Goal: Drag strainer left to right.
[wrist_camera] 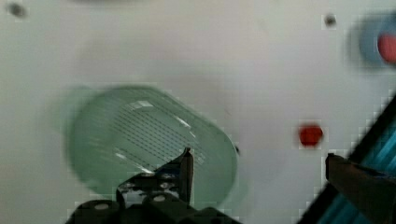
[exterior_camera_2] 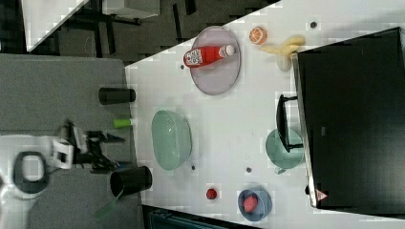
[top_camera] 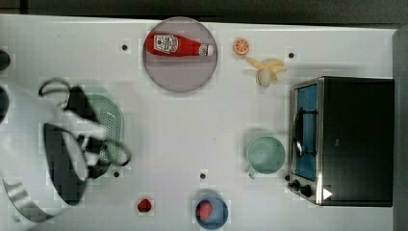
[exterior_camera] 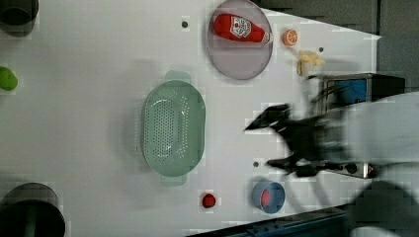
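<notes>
The gripper (wrist_camera: 257, 163) hangs above the table (top_camera: 173, 134) with its two fingers (wrist_camera: 186, 170) spread wide apart, holding nothing. In the wrist view one finger shows over the strainer (wrist_camera: 149, 144) and the other over bare table beside it. The strainer (exterior_camera: 173, 129) sits upright on the table, its holed bottom up to the camera, with a small tab handle at each end. In the top view the strainer (top_camera: 108, 126) lies at the top view's left, partly under the arm (top_camera: 43, 139), well apart from the mug (top_camera: 265, 155) and the toaster oven (top_camera: 344, 140) at the top view's right. A ketchup bottle (top_camera: 177, 45) lies on a round plate (top_camera: 180, 77) beyond the strainer. Near the table's edge sit a small red fruit (top_camera: 145, 205) and a blue bowl (top_camera: 211, 211)
</notes>
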Controlling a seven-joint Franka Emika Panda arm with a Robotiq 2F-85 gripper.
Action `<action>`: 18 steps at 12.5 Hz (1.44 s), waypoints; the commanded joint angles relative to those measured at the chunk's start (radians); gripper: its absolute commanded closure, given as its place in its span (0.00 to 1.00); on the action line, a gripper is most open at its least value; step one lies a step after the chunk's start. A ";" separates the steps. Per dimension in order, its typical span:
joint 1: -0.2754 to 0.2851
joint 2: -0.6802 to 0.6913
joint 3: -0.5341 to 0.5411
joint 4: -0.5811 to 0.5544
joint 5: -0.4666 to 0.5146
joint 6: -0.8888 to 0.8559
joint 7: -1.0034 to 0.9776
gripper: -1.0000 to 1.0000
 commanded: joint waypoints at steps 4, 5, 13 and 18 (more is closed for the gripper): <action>0.005 0.160 0.076 -0.078 -0.020 0.306 0.462 0.00; 0.005 0.195 0.073 -0.108 -0.031 0.380 0.462 0.00; 0.036 0.416 -0.003 -0.238 -0.066 0.819 0.464 0.00; 0.087 0.454 -0.096 -0.247 -0.092 0.863 0.474 0.00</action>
